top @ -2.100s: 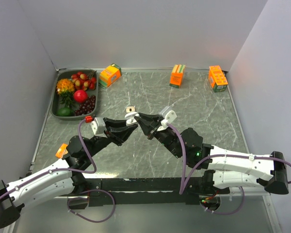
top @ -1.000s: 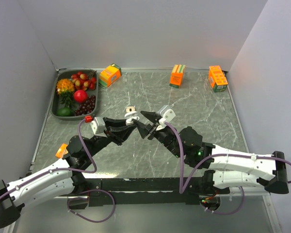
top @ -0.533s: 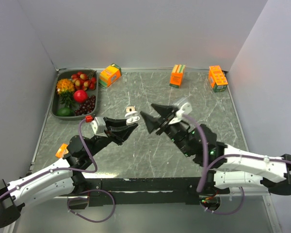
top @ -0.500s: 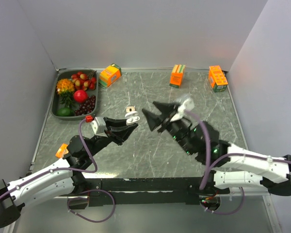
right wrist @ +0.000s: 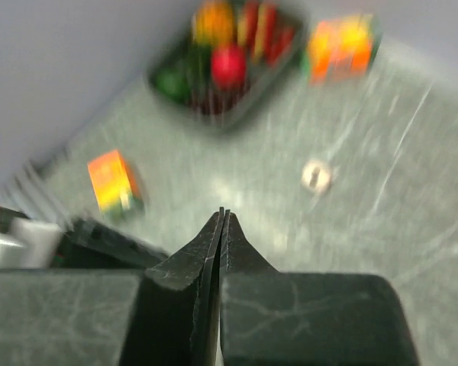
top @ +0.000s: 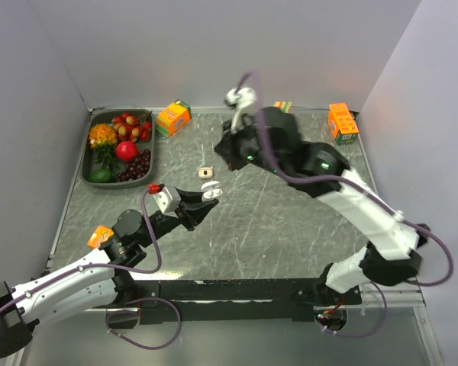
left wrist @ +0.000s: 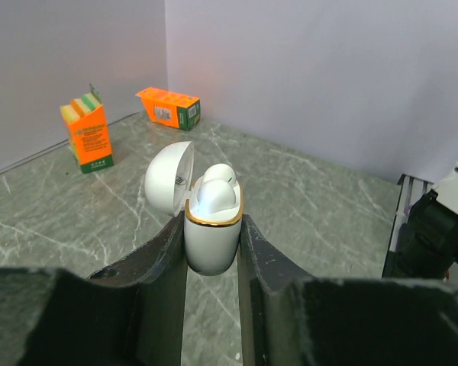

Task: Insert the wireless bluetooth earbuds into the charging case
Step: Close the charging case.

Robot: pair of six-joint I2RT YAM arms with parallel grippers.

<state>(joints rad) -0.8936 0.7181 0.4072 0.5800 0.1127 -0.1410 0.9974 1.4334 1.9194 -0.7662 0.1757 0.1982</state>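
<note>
Earbuds [left wrist: 212,200] are being cradled in the open charging case [left wrist: 211,245], pinched upright between the left gripper's [left wrist: 211,229] jaws against spilling. The right gripper [right wrist: 221,219], jaws pressed together, is being held clear.

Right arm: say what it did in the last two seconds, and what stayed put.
The right gripper drew back from the case, rose and swung toward the far side, jaws shut. The left gripper still holds the open case with an earbud inside. Cartons, fruit tray unmoved.
</note>
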